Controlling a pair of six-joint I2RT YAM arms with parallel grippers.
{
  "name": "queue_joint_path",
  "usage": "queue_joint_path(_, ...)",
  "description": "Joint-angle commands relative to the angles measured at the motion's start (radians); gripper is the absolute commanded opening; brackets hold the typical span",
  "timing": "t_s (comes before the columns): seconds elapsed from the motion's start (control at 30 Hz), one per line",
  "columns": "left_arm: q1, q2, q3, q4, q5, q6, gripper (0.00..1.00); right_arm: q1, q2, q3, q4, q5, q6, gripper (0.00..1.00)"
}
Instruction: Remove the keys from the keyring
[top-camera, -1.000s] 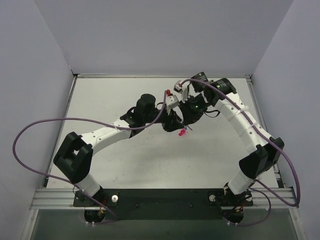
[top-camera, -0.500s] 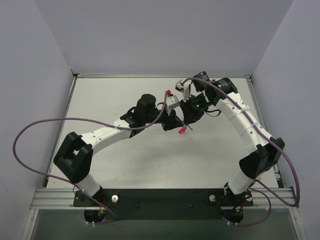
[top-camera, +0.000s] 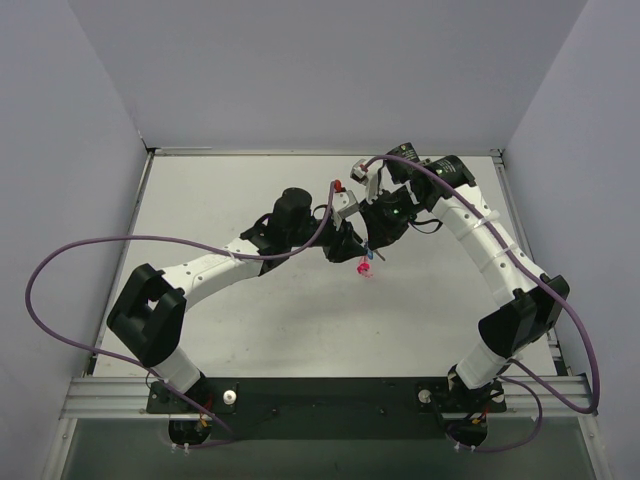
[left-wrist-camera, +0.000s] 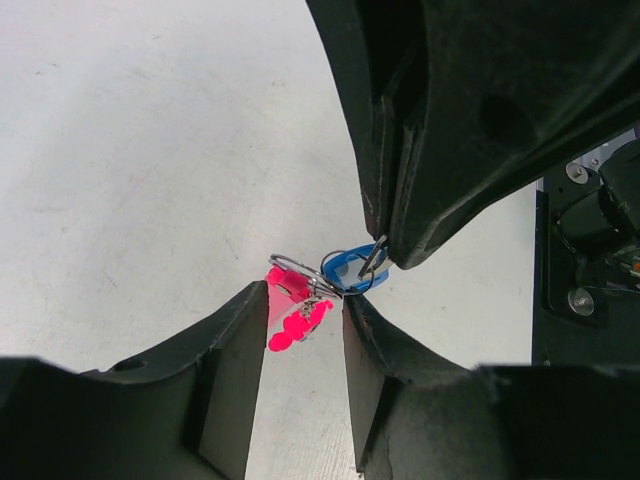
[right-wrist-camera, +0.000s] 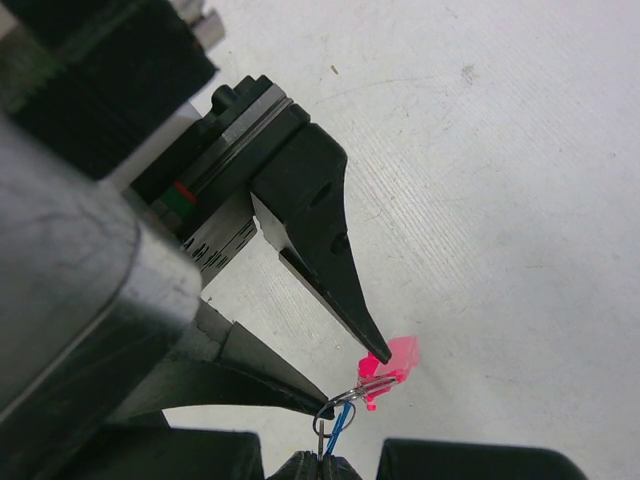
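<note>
The keys hang in mid-air between my two grippers, above the table. The blue key (left-wrist-camera: 349, 271) is pinched at its edge by my right gripper (left-wrist-camera: 381, 260), which comes down from above and is shut on it (right-wrist-camera: 336, 432). The thin silvery keyring (left-wrist-camera: 298, 272) joins it to the pink keys (left-wrist-camera: 294, 318), which hang below. My left gripper (left-wrist-camera: 303, 296) is open, one fingertip on each side of the ring and pink keys. In the right wrist view the keyring (right-wrist-camera: 347, 398) spans between the left fingertips (right-wrist-camera: 378, 353), next to a pink key (right-wrist-camera: 392, 362). From above, the pink keys (top-camera: 364, 268) hang under both grippers.
The white table (top-camera: 300, 320) is walled by grey panels on three sides. The left arm (top-camera: 215, 265) and right arm (top-camera: 490, 250) arch in toward the middle. Purple cables loop off both arms. A black rail (top-camera: 330, 395) runs along the near edge.
The pink keys have dropped slightly lower and the blue key now shows apart from them just above. Both grippers stay close together at the same spot.
</note>
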Motion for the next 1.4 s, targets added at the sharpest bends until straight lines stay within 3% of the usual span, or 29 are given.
queue_joint_path(0.0, -0.005, -0.005, 0.037, -0.010, -0.029, -0.001, 0.43, 0.010, -0.037, 0.012, -0.015, -0.061, 0.011, 0.00)
queue_joint_path(0.47, -0.005, -0.007, 0.043, -0.007, -0.002, -0.008, 0.01, 0.011, -0.051, -0.012, -0.015, -0.062, 0.001, 0.00)
queue_joint_path(0.77, -0.002, -0.020, 0.018, 0.013, 0.095, -0.018, 0.00, -0.044, -0.051, -0.003, -0.015, -0.051, -0.015, 0.00)
queue_joint_path(0.8, -0.002, -0.020, 0.015, 0.022, 0.113, -0.021, 0.01, -0.047, -0.052, -0.003, -0.015, -0.052, -0.018, 0.00)
queue_joint_path(0.83, -0.002, -0.020, 0.003, 0.032, 0.147, -0.025, 0.09, -0.049, -0.054, -0.005, -0.015, -0.052, -0.019, 0.00)
queue_joint_path(1.03, -0.001, -0.022, -0.015, 0.067, 0.215, -0.036, 0.34, -0.052, -0.064, -0.012, -0.013, -0.032, -0.033, 0.00)
queue_joint_path(1.37, 0.016, -0.031, 0.006, 0.030, 0.132, -0.031, 0.46, -0.055, -0.061, -0.006, -0.012, -0.025, -0.019, 0.00)
